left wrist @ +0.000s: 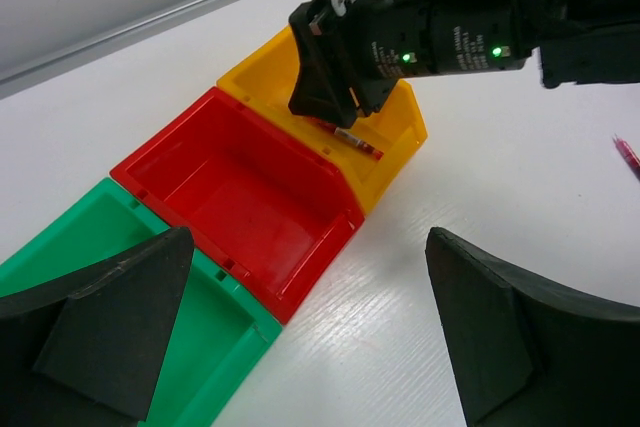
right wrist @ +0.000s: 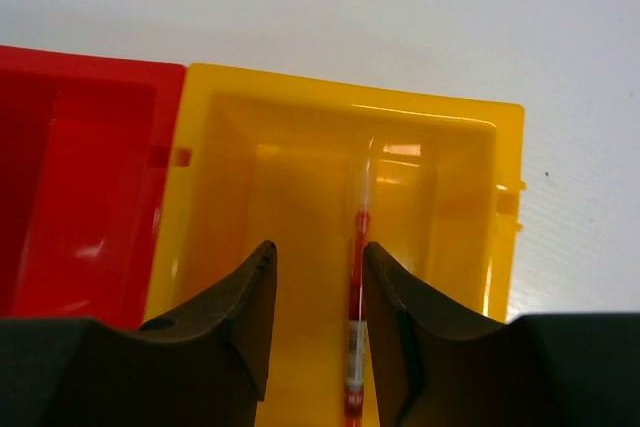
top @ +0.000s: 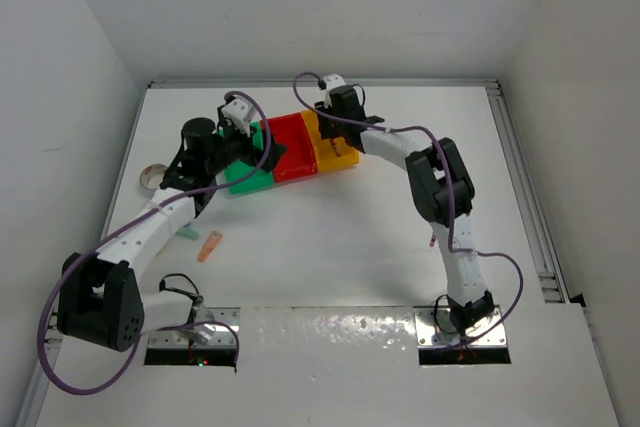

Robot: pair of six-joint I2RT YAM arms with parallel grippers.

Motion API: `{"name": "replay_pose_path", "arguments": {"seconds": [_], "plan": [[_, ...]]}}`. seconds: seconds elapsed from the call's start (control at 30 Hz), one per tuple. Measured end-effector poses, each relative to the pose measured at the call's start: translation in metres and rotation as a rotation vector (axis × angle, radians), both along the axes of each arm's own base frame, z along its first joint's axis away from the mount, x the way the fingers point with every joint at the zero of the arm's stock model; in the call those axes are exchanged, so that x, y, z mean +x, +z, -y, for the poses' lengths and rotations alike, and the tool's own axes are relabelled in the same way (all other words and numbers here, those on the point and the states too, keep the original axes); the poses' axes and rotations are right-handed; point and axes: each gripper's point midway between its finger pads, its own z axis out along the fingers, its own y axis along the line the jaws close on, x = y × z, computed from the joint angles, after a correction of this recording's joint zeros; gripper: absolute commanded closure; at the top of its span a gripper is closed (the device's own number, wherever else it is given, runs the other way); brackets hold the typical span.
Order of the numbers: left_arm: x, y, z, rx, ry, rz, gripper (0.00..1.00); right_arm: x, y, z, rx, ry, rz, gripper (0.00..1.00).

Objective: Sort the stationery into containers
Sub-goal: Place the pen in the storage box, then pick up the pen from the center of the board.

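From above, the left gripper (top: 243, 139) hangs over the green plastic bin (top: 250, 180). Its fingers show past the wrist body, which hides much of that bin. The right gripper (top: 335, 137) covers part of the yellow-orange bin (top: 342, 159). The red bin (top: 295, 159) sits joined between the two. A clear tape ring (top: 152, 176) lies by the table's left edge. A stubby orange stick (top: 210, 245) lies near the left arm, and that arm partly hides a teal stick (top: 188, 233) beside it.

In the left wrist view, the left gripper's (left wrist: 300, 347) matte black wedge fingers (left wrist: 110, 327) stand wide apart, holding nothing, with the smooth glossy bins beyond them. The right gripper (left wrist: 325, 97) hovers in the yellow bin's mouth above a thin red pen (left wrist: 350, 137). A second red pen (left wrist: 627, 155) on the white table (left wrist: 480, 197) is cut off at the frame edge.

In the right wrist view, the right gripper's (right wrist: 318, 287) jaws are narrowly parted and grip nothing. The red pen (right wrist: 356, 317), with its clear tip, lies on the yellow bin's (right wrist: 250, 107) floor. Its lower end runs out of frame beside the right-hand finger (right wrist: 400, 317).
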Motion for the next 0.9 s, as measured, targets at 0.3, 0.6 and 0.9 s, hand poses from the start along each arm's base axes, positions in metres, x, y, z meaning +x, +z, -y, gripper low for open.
{"name": "replay_pose_path", "arguments": {"seconds": [0.3, 0.6, 0.9], "plan": [[0.003, 0.000, 0.001, -0.003, -0.003, 0.009, 0.00, -0.032, 0.152, 0.023, 0.120, -0.021, 0.167, 0.91], [0.003, -0.003, 0.002, -0.014, -0.003, 0.015, 0.00, -0.152, 0.136, 0.210, 0.208, -0.457, -0.049, 0.69], [-0.003, -0.012, 0.005, -0.032, -0.011, -0.012, 0.00, -0.287, -0.017, 0.279, 0.054, -0.747, -0.536, 0.75]]}}
